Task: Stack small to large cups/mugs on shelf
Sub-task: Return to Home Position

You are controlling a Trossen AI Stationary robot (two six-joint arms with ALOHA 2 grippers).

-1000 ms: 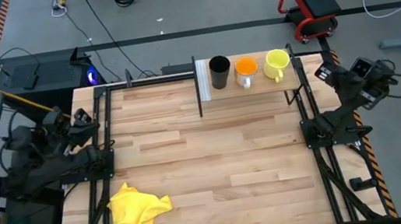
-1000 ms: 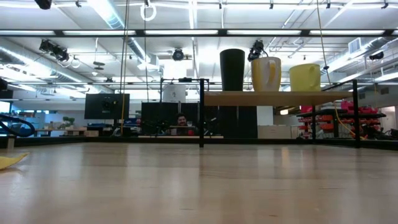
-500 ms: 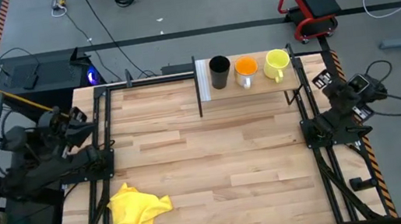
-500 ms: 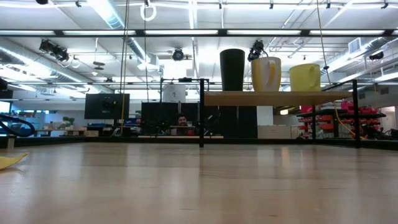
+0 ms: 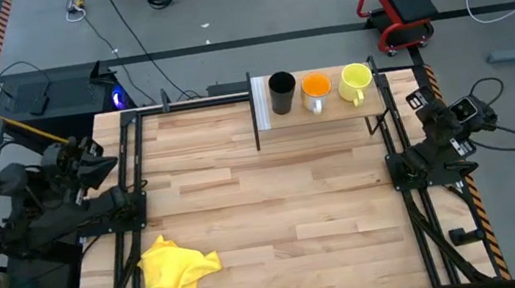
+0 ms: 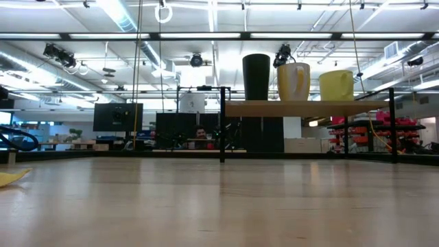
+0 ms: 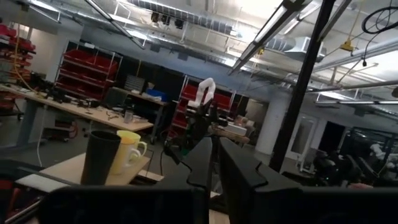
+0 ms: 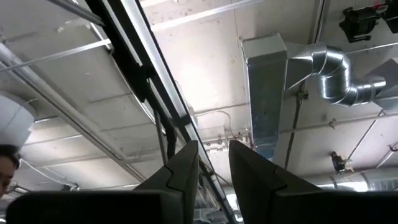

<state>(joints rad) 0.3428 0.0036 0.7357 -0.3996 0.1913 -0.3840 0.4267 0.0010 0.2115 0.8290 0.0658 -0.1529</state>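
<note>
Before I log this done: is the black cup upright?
Upright. The black cup stands on the shelf; the high view shows its open mouth.

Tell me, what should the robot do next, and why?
Probably just let both arms settle at rest. The black cup, orange cup and yellow-green mug already stand in a row on the shelf, and the left gripper and right gripper sit empty at the table's sides.

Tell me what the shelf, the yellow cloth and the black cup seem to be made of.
Shelf: pale wood by its light tan board edge, matte finish.
Yellow cloth: soft fabric, lying in crumpled folds.
Black cup: smooth, dull-looking wall, possibly plastic or ceramic; the look leaves it open.
</note>
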